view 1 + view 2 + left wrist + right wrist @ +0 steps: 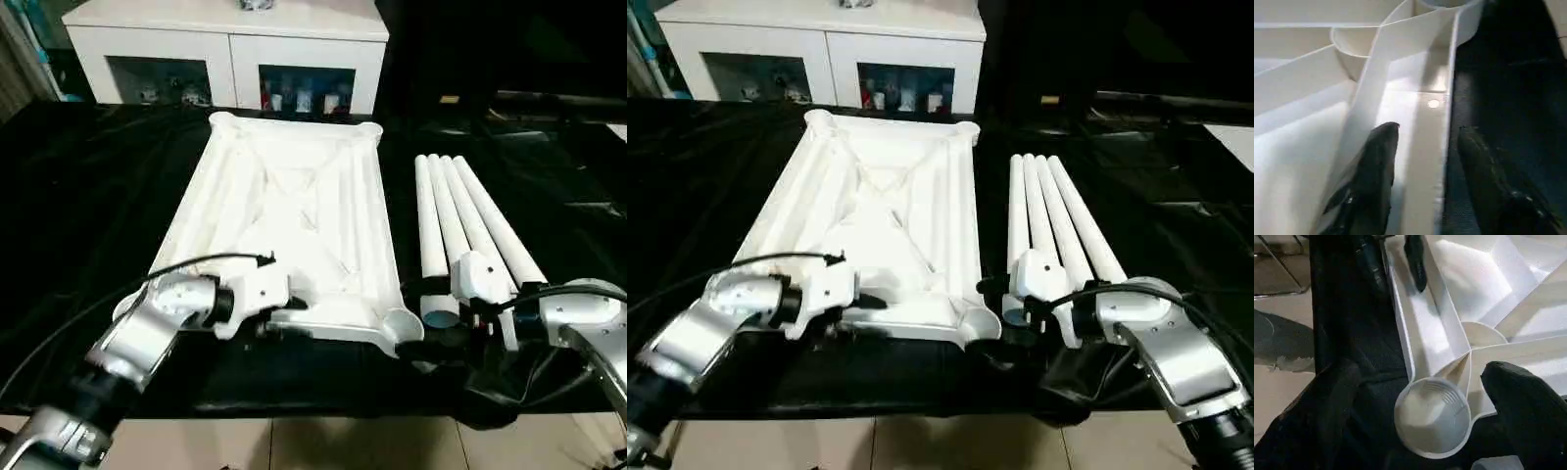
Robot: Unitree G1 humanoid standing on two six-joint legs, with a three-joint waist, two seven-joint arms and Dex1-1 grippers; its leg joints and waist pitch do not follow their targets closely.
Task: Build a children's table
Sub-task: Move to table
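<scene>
The white table top point(294, 196) lies upside down on the black cloth, ribbed underside up. Four white legs point(470, 225) lie side by side to its right. My left gripper point(284, 323) is at the top's near edge, open. In the left wrist view one finger point(1376, 166) is inside the near rim wall point(1425, 161) and the other is outside over the cloth. My right gripper point(1420, 377) is open at the near right corner. Its fingers stand wide on either side of the round corner socket point(1432, 416), with nothing held.
A white cabinet point(230, 29) with open shelves stands behind the work area. The black cloth point(88, 196) spreads far to the left of the top. Pale floor tiles point(343, 446) show at the near edge. A black cable point(196, 262) arcs over my left wrist.
</scene>
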